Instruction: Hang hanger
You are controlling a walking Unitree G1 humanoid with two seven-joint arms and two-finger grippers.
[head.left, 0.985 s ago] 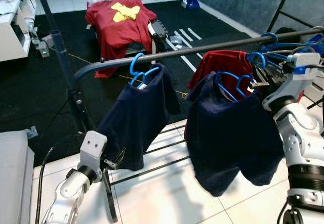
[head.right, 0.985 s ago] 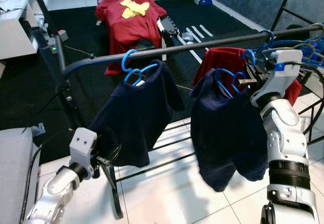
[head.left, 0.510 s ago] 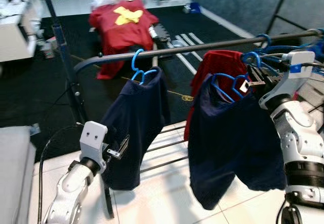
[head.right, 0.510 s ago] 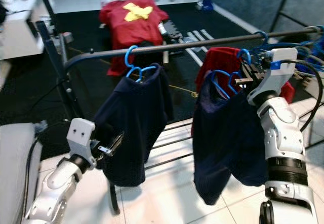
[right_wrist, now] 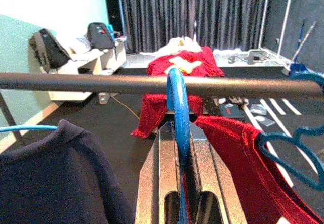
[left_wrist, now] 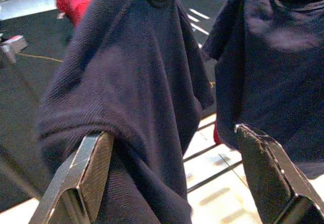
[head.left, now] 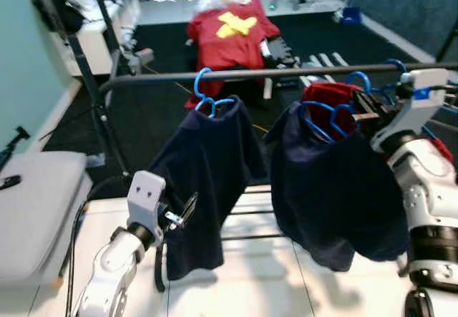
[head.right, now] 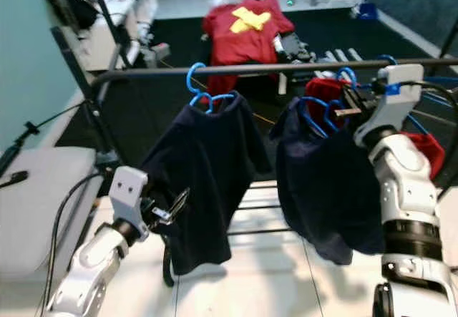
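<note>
In the left eye view, a dark rail (head.left: pixel 286 74) runs across the scene. A navy shirt (head.left: pixel 207 181) hangs from it on a blue hanger (head.left: pixel 209 99) towards the rail's left end. Further right, a second navy shirt (head.left: pixel 336 188) hangs on another blue hanger (head.left: pixel 325 116), just in front of a red garment (head.left: pixel 336 99). The right gripper (head.left: pixel 361 109) is raised to the rail's right part, its jaws clamped on this second hanger. The left gripper (head.left: pixel 187 210) sits low, against the lower edge of the first shirt.

In the right eye view, a red shirt with a yellow mark (head.right: pixel 243 23) lies spread beyond the rail over a low stand.

In the left wrist view, the two black fingers (left_wrist: pixel 86 173) stand wide apart, and the first navy shirt's cloth lies against one of them.

In the right wrist view, the jaws are closed on the blue hanger's hook, which rises up to the rail; whether it rests on the rail cannot be told.
</note>
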